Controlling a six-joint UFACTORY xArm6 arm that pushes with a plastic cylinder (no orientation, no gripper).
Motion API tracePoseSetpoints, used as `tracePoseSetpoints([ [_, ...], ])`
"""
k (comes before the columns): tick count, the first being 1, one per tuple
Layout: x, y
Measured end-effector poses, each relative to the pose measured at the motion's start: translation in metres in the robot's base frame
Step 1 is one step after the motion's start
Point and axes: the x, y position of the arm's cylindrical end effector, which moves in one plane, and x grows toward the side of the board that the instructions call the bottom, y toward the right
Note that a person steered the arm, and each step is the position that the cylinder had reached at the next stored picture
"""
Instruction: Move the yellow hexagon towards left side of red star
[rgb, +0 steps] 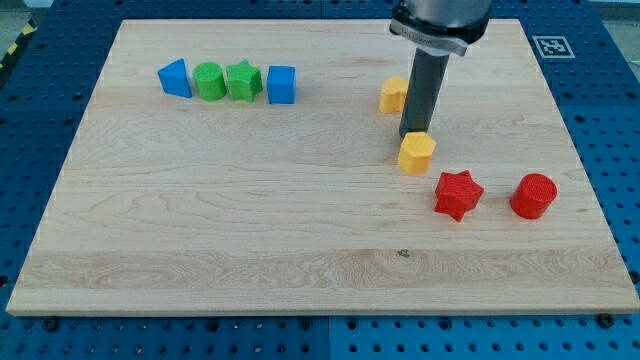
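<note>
My tip (413, 134) sat bare, holding nothing, touching the top edge of the yellow hexagon (417, 153), toward the view's top. Hexagon lay up and just left of the red star (458, 194), near but apart. So the block lay straight toward the view's bottom from me; my guess, a downward push would bring it level with the star's left side. Second yellow block (393, 95) behind the rod; red cylinder (533, 196) right of the star.

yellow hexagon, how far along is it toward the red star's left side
Partly done: the yellow hexagon already sits close to the red star, but up and to the view's left of it, not level with it. In hand: my tip is touching the hexagon's top edge. Left: nudge it down the view until it lies directly left of the star.
</note>
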Motion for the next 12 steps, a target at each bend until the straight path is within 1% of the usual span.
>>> tracePoseSetpoints([
  [1,0.009,0.001],
  [3,0.027,0.036],
  [5,0.034,0.017],
  [7,0.034,0.014],
  [9,0.015,0.011],
  [10,0.024,-0.001],
  [11,0.034,-0.026],
  [12,0.04,-0.032],
])
